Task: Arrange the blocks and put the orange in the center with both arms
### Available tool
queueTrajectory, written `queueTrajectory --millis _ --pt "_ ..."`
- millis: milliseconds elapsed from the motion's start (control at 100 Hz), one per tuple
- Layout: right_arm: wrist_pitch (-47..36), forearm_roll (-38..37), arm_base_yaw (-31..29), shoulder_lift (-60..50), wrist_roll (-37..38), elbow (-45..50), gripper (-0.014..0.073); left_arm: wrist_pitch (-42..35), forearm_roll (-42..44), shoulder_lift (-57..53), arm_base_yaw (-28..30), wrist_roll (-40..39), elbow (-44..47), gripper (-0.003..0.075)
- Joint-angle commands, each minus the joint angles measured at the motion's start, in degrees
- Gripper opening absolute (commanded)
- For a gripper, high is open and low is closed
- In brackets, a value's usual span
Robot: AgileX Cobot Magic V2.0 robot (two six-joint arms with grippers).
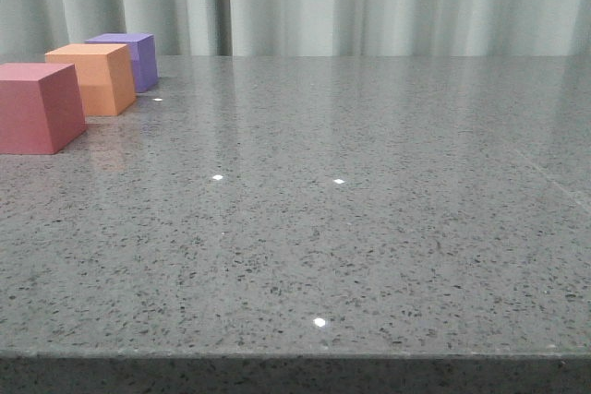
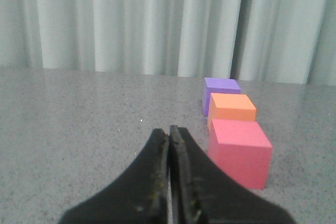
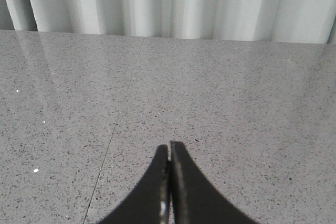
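Three cubes stand in a row at the far left of the table in the front view: the red-pink cube (image 1: 37, 106) nearest, the orange cube (image 1: 95, 77) in the middle, the purple cube (image 1: 129, 59) farthest. In the left wrist view the red-pink cube (image 2: 239, 151), the orange cube (image 2: 231, 108) and the purple cube (image 2: 219, 91) line up beside my left gripper (image 2: 169, 129), which is shut and empty, just short of the red-pink cube. My right gripper (image 3: 169, 148) is shut and empty over bare table. No cube shows in the right wrist view. Neither gripper shows in the front view.
The grey speckled tabletop (image 1: 351, 191) stretches wide, with its front edge (image 1: 295, 355) at the bottom of the front view. A pale curtain (image 1: 369, 2) hangs behind the table's far edge. A thin seam line (image 3: 107, 153) runs across the tabletop near my right gripper.
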Motion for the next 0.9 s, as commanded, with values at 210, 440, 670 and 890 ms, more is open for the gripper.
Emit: queueTrajectory --millis 210,440,670,890 --pt "-4.2 -1.1 -0.3 0.2 -0.2 -1.5 -0.0068 -5.7 -0.7 -9.1 0.2 0.1 9.3 -0.002" --pt "-4.2 -1.1 -0.3 0.3 -0.2 -1.5 -0.0068 -6.2 3.1 -10.2 0.1 0.1 12.2 -0.002" --pt "-4.2 -1.1 -0.3 0.3 -0.2 -1.5 -0.0068 -7.0 3.4 -10.2 0.1 0.1 12.2 -0.002" --pt "-4.2 -1.1 -0.3 0.3 -0.2 -1.5 -0.0068 -7.0 3.4 -10.2 0.1 0.1 12.2 -0.002"
